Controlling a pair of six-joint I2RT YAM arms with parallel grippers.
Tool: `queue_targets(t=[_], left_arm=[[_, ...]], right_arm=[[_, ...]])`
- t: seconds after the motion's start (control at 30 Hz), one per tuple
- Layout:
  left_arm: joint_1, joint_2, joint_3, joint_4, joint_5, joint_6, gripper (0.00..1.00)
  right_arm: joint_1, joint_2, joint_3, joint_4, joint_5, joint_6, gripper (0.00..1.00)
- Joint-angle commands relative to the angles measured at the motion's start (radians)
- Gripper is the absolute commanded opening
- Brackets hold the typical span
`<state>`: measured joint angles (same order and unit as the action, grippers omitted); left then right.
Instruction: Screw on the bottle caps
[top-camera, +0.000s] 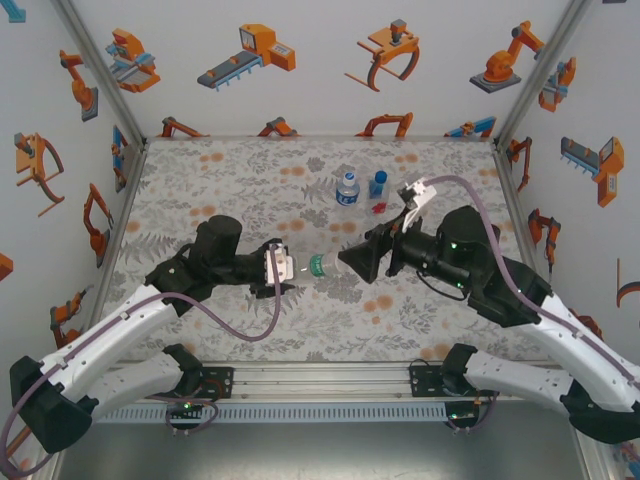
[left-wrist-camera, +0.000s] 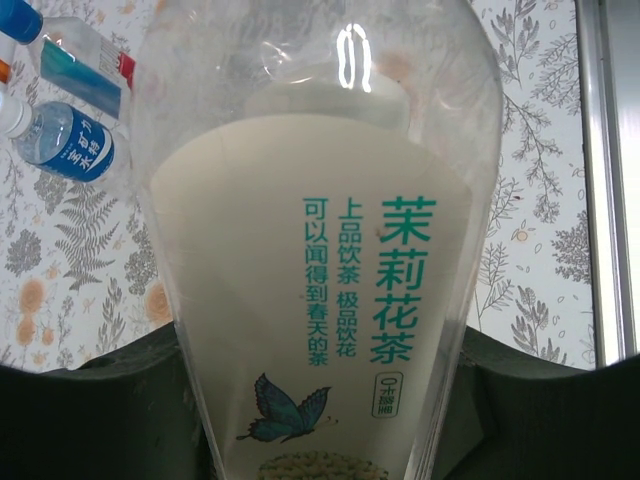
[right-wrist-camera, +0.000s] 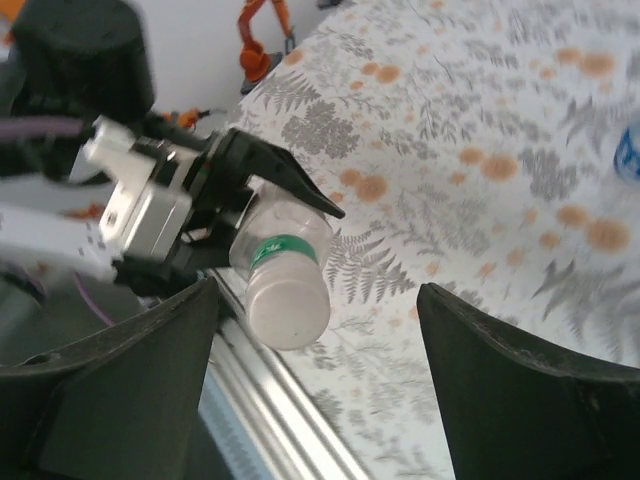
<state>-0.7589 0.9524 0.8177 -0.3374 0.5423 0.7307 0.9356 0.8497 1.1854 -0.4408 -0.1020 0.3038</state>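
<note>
My left gripper (top-camera: 298, 266) is shut on the tall narrow bottle (top-camera: 312, 266) and holds it level above the table, neck pointing right. In the left wrist view its white label (left-wrist-camera: 320, 280) with green print lies between the jaws of the left gripper (left-wrist-camera: 320, 345). A white cap (right-wrist-camera: 290, 308) sits on the bottle's neck, above a green band (right-wrist-camera: 280, 248). My right gripper (right-wrist-camera: 315, 292) stands open, not yet around that cap end. In the top view the right gripper (top-camera: 346, 262) faces the cap from the right.
At the back of the table stand the blue-labelled water bottle (top-camera: 347, 189) with a white cap and the short blue-tinted bottle (top-camera: 378, 185) with a blue cap. Both appear in the left wrist view, the water bottle (left-wrist-camera: 68, 150) and the blue-tinted bottle (left-wrist-camera: 85, 68). An aluminium rail (top-camera: 320, 385) runs along the near edge.
</note>
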Motion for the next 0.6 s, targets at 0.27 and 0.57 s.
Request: queue_targets(t=[0.27,0.57], left_arm=[[-0.003,-0.026,0.048,-0.055,0.101,-0.011,0.0],[-0.003,-0.028,0.054,-0.072,0.109,-0.015,0.0]], right_arm=[[-0.003,0.101,0.153,-0.272,-0.447,-0.882,0.62],[-0.003,0.153,0.151,-0.21,-0.422,-0.887,0.54]])
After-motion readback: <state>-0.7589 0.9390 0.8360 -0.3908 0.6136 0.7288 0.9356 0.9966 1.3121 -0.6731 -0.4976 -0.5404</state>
